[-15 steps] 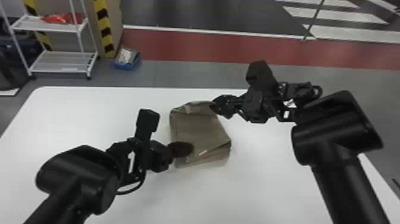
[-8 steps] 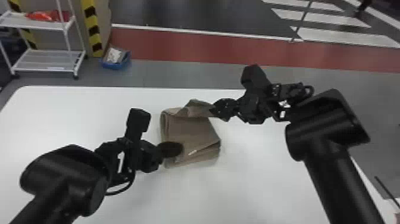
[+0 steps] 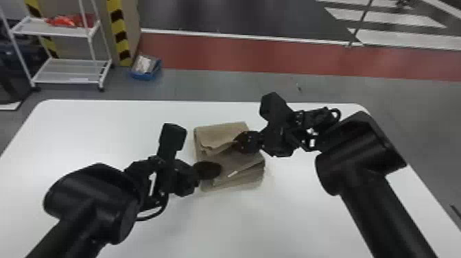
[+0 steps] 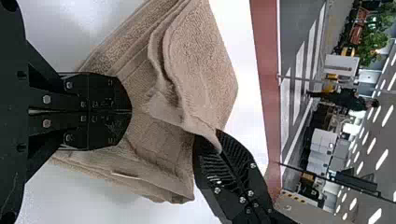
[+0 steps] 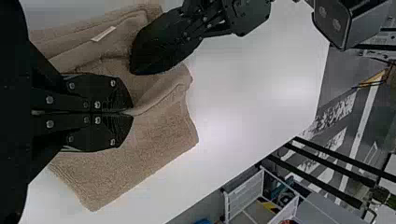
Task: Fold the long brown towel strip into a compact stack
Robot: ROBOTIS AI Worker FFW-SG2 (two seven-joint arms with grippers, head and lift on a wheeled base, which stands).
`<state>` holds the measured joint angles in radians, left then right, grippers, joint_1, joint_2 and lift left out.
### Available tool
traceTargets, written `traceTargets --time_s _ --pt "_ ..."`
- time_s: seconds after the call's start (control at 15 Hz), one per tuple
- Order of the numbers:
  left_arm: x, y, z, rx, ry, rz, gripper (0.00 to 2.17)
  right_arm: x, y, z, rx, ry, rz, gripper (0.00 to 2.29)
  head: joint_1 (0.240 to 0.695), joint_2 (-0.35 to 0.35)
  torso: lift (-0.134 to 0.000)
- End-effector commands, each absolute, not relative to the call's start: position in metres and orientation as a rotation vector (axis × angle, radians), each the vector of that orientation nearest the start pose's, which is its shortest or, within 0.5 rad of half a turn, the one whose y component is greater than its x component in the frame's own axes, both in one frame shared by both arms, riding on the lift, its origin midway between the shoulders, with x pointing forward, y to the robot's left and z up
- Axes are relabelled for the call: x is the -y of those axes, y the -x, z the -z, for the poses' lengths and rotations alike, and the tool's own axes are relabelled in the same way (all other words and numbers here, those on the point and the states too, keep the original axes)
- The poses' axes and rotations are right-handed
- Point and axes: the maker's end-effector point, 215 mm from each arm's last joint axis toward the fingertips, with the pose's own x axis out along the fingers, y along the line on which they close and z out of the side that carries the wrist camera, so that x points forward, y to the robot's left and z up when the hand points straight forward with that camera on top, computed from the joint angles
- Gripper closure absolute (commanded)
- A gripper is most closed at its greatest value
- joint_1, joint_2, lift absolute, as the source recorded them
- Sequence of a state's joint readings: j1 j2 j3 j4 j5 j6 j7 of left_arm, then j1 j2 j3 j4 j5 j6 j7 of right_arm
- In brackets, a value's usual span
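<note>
Late folding step, by the look of it: top flap (image 4: 201, 70) of the brown towel (image 3: 221, 132) being turned over onto the stack. Right claw (image 5: 131, 113) is closed on the flap's edge; left claw (image 4: 130, 112) is closed with nothing evident between its fingers, resting on the layers. Towel sits on the worktop (image 3: 257, 223), under the left claw's tips and leftward from the right claw. Next: lay the flap flat, release, free the left claw, square edges.
</note>
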<state>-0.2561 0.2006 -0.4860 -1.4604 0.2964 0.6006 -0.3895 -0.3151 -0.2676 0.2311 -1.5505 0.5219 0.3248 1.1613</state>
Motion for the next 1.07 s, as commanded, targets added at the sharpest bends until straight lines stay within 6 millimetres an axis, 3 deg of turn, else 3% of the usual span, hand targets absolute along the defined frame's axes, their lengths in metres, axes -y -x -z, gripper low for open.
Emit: traceTargets --time_s 0.0,0.47,0.53,0.6,0.67,0.8,1.0 --pt "0.004 -0.530 0.467 -0.588 -0.025 0.805 1.52 0.128 -0.557 0.397 -0.497 0.731 -1.070 1.40 0.695 -0.135 -0.125" --pt "0.000 -0.535 0.463 -0.565 -0.048 0.798 1.52 0.132 -0.557 0.401 -0.507 0.690 -1.049 1.22 0.695 -0.132 -0.125" --pt "0.000 -0.534 0.462 -0.564 -0.051 0.800 1.52 0.133 -0.558 0.401 -0.505 0.682 -1.040 1.10 0.695 -0.133 -0.125" --pt "0.001 -0.535 0.461 -0.560 -0.051 0.803 1.52 0.138 -0.560 0.399 -0.496 0.658 -1.023 0.71 0.695 -0.133 -0.125" --pt "0.001 -0.534 0.460 -0.557 -0.051 0.808 1.52 0.137 -0.559 0.396 -0.489 0.628 -1.026 0.66 0.695 -0.134 -0.125" --pt "0.003 -0.533 0.459 -0.546 -0.054 0.820 1.52 0.140 -0.560 0.391 -0.469 0.583 -1.021 0.34 0.695 -0.137 -0.125" --pt "0.007 -0.532 0.453 -0.523 -0.052 0.842 1.52 0.150 -0.558 0.384 -0.445 0.535 -1.007 0.30 0.695 -0.145 -0.125"
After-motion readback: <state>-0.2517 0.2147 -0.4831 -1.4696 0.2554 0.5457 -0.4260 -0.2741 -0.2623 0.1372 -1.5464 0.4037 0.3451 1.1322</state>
